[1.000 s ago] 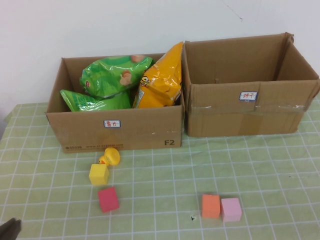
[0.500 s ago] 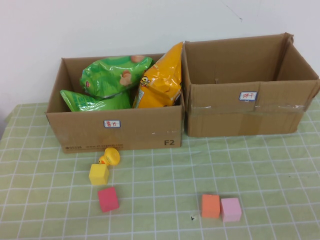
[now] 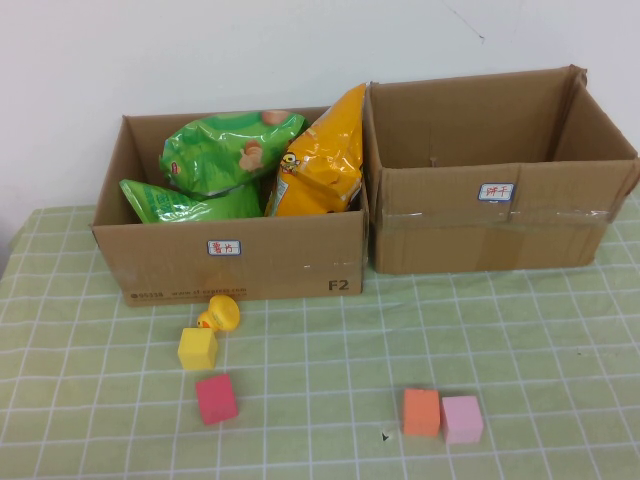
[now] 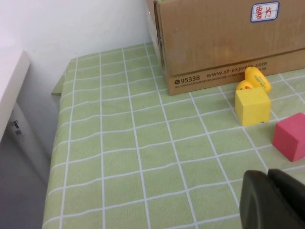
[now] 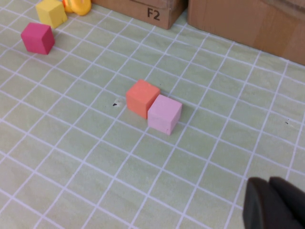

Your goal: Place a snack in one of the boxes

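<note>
My checked green table (image 3: 560,330) carries two cardboard boxes side by side at its far edge: the left box (image 3: 150,265) holds three snack bags, two green ones (image 3: 215,160) and one orange bag (image 3: 320,165), all resting inside it, while the right box (image 3: 470,235) shows nothing inside from here. A second ago the tip of my left arm showed at the near-left corner of the high view; now it is gone from that view, so I judge the snack is delivered and I am pulled back. In front of the boxes I count four foam cubes: yellow (image 3: 198,349), red (image 3: 217,399), orange (image 3: 422,412) touching pink (image 3: 462,419), plus one small rubber duck (image 3: 220,314). My left gripper (image 4: 274,200) is pulled back, away from the red cube, fingers together on nothing; my right gripper (image 5: 276,205) is pulled back too, well away from the orange and pink pair, likewise closed and empty
</note>
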Tool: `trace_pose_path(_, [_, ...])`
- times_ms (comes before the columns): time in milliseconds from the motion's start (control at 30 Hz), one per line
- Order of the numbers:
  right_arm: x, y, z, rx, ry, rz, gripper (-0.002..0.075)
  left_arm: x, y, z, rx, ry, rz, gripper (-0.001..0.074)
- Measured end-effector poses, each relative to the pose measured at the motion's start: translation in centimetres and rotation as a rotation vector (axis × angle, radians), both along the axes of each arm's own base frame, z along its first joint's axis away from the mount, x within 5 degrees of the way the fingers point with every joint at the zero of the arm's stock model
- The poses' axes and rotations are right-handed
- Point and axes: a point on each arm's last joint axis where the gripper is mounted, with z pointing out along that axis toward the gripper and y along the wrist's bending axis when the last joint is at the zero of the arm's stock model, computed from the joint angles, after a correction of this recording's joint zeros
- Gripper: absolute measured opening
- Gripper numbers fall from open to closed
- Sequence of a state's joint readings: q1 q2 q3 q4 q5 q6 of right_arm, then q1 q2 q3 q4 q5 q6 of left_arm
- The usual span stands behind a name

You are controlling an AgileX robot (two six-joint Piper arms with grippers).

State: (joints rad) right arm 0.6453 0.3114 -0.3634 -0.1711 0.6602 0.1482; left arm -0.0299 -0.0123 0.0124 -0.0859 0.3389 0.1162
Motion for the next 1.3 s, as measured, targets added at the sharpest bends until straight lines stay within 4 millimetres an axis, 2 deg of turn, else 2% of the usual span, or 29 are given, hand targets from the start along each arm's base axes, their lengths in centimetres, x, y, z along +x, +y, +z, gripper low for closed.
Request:
trace_pose_path(1133, [0.00, -0.01, -0.08, -0.002, 0.003, 0.000, -0.0002, -0.01, 0.01, -0.01, -0.013, 0.001, 0.005, -0.0002])
trace_pose_path(1300, [-0.16, -0.09, -0.97, 0.000, 0.005, 0.000, -0.0002, -0.01, 0.01, -0.01, -0.013, 0.001, 0.005, -0.0002])
